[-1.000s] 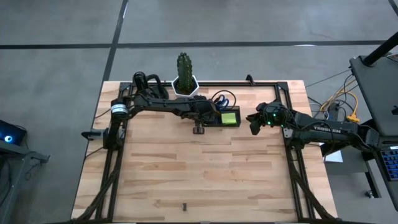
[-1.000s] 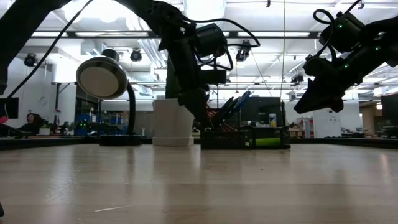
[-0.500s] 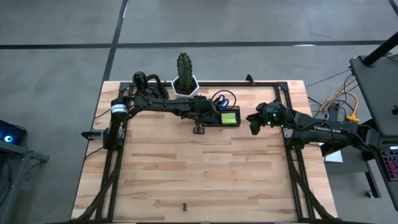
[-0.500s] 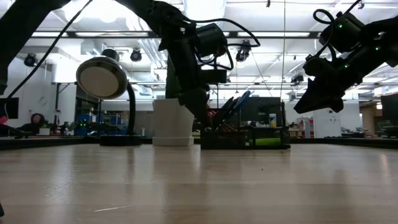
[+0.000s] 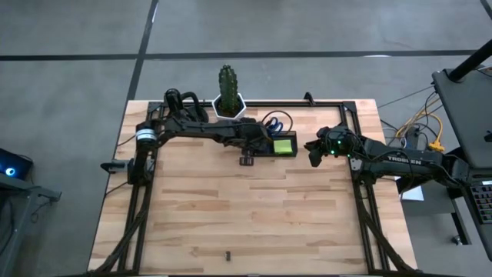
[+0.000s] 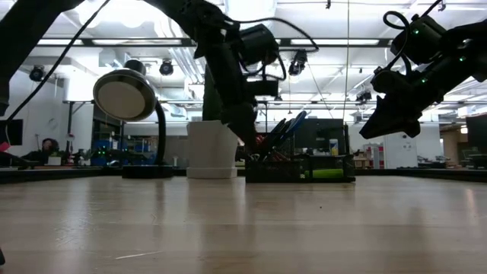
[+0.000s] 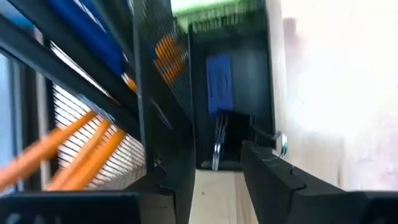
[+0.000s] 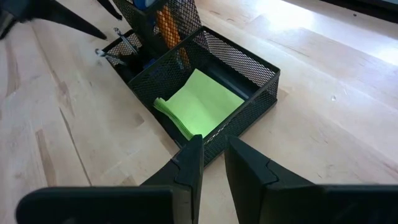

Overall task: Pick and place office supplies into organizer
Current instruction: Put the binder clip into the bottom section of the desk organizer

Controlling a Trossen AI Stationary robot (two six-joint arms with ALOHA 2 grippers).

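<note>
A black wire-mesh organizer (image 8: pixel 205 118) sits near the far edge of the wooden table (image 5: pixel 254 223), a little right of its middle. Its low open tray holds a lime-green sticky-note pad (image 8: pixel 202 102). A narrower low section beside it holds a small blue block (image 7: pixel 219 84) and a black binder clip with silver wire handles (image 7: pixel 227 134). The taller mesh cup behind carries orange pencils (image 7: pixel 81 146) and blue-handled scissors (image 5: pixel 274 121).

The left gripper (image 7: pixel 217 180) hangs just at the organizer's end, over the clip section, its two dark fingers spread apart with nothing between them. The right gripper (image 8: pixel 210 168) hovers above the table just to the right of the organizer, pointing toward it, its fingers close together with a narrow gap and holding nothing.

Behind the organizer, at the table's back edge, stands a white hexagonal pot (image 5: pixel 228 106) with a green cactus (image 5: pixel 227 81). A small dark item (image 5: pixel 227 255) lies alone near the table's front edge. A round-headed desk lamp (image 6: pixel 125 95) stands to the left in the low view.

White lettering on the right arm (image 5: pixel 400 161) reads 'TROSSEN'.
</note>
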